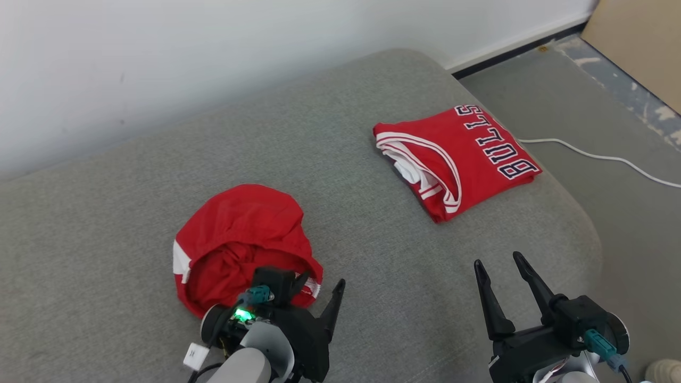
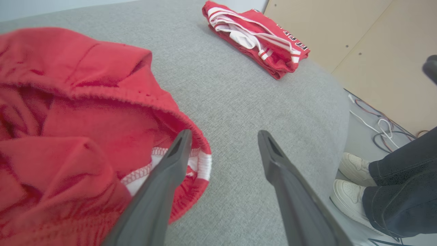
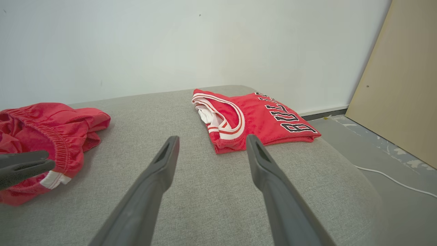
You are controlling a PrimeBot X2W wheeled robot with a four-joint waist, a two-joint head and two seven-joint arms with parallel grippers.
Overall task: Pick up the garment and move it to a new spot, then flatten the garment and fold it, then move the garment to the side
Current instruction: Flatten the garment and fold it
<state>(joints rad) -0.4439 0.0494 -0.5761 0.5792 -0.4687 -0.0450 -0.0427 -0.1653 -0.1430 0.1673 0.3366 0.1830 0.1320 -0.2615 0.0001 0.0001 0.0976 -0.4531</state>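
Left gripper wide, empty, lower left of head view; one finger over white-trimmed edge of crumpled red shorts, contact unclear. Right gripper wide, empty, lower right, over bare sofa. Folded jersey upper right, near sofa edge, well apart from shorts.

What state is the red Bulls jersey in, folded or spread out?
Folded. The Bulls jersey lies as a compact rectangle on the grey cushion, with layered white-trimmed edges stacked at one end.
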